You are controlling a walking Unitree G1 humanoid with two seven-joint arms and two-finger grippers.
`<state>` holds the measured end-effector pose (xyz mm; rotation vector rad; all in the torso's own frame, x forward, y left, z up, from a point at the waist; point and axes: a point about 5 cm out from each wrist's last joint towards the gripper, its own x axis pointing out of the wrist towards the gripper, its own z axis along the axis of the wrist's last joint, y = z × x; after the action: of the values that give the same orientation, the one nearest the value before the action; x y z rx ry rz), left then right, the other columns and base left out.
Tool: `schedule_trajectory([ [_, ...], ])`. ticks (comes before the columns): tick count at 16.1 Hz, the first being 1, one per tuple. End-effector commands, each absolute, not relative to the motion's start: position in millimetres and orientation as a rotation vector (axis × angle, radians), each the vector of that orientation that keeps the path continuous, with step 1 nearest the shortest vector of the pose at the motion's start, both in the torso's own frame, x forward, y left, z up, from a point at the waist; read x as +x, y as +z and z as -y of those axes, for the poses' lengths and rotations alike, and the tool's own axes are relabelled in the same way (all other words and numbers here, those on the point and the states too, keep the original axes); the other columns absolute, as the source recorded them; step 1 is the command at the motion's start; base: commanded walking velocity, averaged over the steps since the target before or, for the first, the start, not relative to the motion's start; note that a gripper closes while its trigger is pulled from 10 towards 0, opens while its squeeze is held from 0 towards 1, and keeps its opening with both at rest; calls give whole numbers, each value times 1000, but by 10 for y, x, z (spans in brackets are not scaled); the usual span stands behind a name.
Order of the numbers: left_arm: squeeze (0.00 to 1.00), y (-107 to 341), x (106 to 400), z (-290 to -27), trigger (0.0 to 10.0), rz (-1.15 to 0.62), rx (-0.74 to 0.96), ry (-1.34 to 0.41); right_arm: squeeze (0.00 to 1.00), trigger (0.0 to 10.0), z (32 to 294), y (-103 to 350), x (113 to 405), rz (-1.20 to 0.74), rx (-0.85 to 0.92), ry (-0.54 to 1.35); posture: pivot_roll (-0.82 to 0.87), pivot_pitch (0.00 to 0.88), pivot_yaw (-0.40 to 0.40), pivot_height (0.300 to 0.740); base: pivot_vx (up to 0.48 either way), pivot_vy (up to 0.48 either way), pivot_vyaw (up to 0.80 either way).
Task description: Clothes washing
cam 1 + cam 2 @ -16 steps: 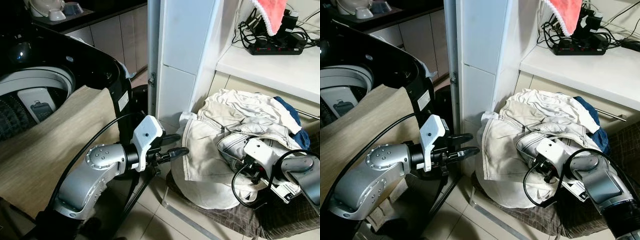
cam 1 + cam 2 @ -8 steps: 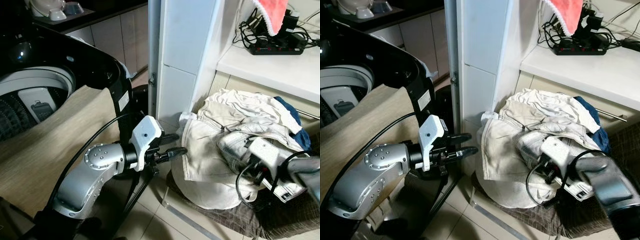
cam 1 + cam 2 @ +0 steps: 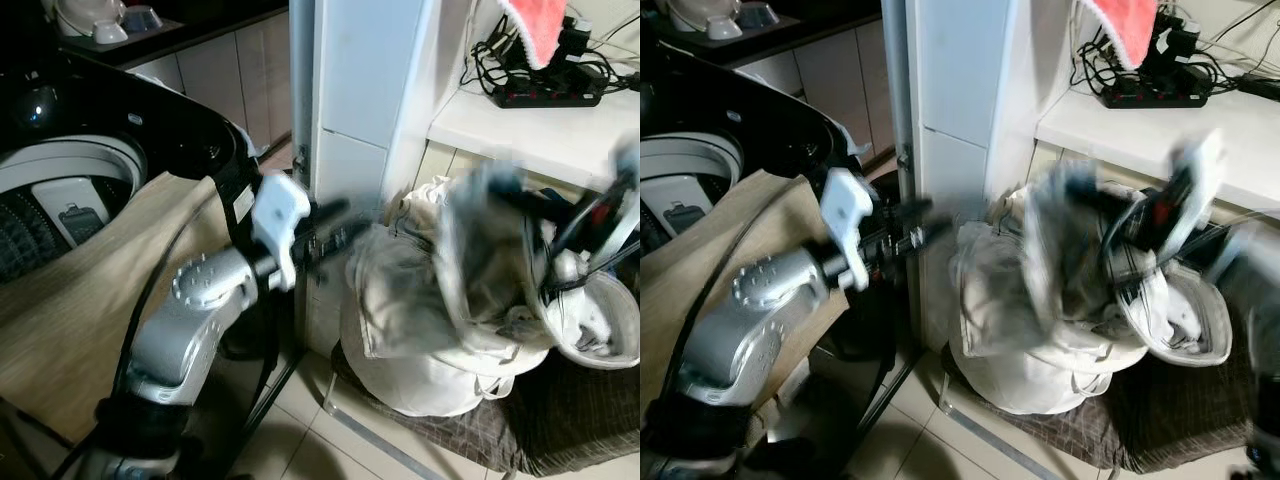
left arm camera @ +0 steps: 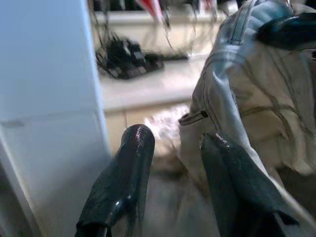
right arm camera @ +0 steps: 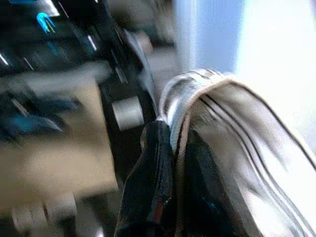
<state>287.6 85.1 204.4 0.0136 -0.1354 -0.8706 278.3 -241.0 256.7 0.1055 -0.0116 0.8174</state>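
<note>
Up front, in the left eye view, a pale cream garment with grey seams (image 3: 470, 250) is seen raised above the heap of light-coloured laundry (image 3: 420, 350) that sits on a dark checked cushion (image 3: 560, 420) beside the white cabinet (image 3: 360, 110); the picture is blurred around it, and the right gripper can be made out there, holding it up. The left gripper (image 3: 335, 225) is held out level between the black top-loading washing machine (image 3: 90, 150), draped with a beige cloth (image 3: 100, 290), and the heap. In the right eye view the same scene is shown, with a black power strip (image 3: 1150, 92) on the white shelf above the heap. In the left wrist view the left gripper (image 4: 175, 143) is seen with its fingers spread apart and nothing between them, the garment just beyond. In the right wrist view the right gripper (image 5: 175, 143) is seen clamped on a striped fold of the garment.
</note>
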Motion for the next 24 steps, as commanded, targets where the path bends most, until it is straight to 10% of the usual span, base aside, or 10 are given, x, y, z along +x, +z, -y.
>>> schedule_trajectory([
  [1,0,2251,2939,-848,10000,228,-47,-842,0,0,2348,2841,2760,145,151,850,-130,0,-6,740,0,0,0],
  [2,0,2371,2960,-804,10000,269,-126,-847,0,0,2310,2973,2780,203,190,858,-132,0,-15,740,0,0,0],
  [3,769,2425,2962,-767,10000,283,-168,-857,0,0,2291,3039,2793,230,219,863,-132,0,-15,740,0,0,0],
  [4,1000,2481,2957,-705,10000,291,-225,-882,0,0,2266,3125,2806,264,259,873,-130,0,-21,740,0,0,0],
  [11,1000,2328,3015,-256,10000,247,-131,-910,0,0,2026,3222,2723,267,367,1014,-137,0,-35,740,0,0,0],
  [12,0,2281,3061,-227,10000,246,-86,-894,0,0,2016,3210,2672,265,374,1047,-138,0,-35,740,0,0,0],
  [18,0,2294,3113,-211,10000,272,-107,-929,0,0,2101,3153,2538,257,403,1055,-152,0,-23,740,0,0,0],
  [19,0,2288,3088,-204,1686,278,-131,-963,0,0,2123,3135,2544,250,406,1034,-152,0,-23,740,0,0,0],
  [20,0,2285,3078,-202,0,280,-144,-976,0,0,2128,3121,2548,242,401,1024,-152,0,-22,740,0,0,0],
  [24,0,2265,3058,-212,0,275,-157,-1006,0,0,2121,3111,2560,237,408,1016,-149,0,-22,740,0,0,0],
])
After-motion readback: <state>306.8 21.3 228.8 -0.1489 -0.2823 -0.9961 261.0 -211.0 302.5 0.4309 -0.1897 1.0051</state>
